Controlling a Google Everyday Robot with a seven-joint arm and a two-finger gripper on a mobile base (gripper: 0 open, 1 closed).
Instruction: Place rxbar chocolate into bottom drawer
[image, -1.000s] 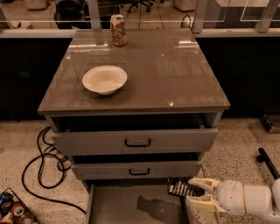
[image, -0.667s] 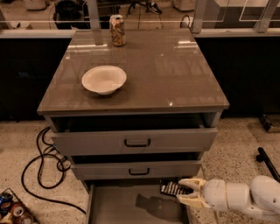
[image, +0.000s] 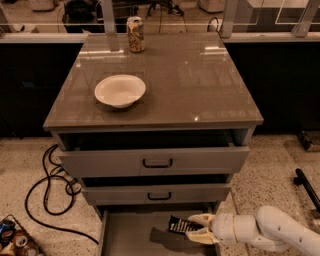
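The rxbar chocolate (image: 178, 225), a small black wrapper with pale lettering, is held in my gripper (image: 197, 227) over the right part of the open bottom drawer (image: 125, 237). The pale fingers (image: 201, 218) close on the bar's right end. The white arm comes in from the lower right. The bar hangs just above the grey drawer floor and casts a dark shadow under it. The two upper drawers with black handles are slightly pulled out above it.
A white bowl (image: 120, 90) and a printed drink can (image: 135, 34) stand on the cabinet top (image: 200, 80). Black cables (image: 50, 185) lie on the floor at left. A tray of cans (image: 12, 240) sits at the lower left corner.
My gripper has carried the bar to the left, further over the bottom drawer's floor. The arm has reached further in from the right.
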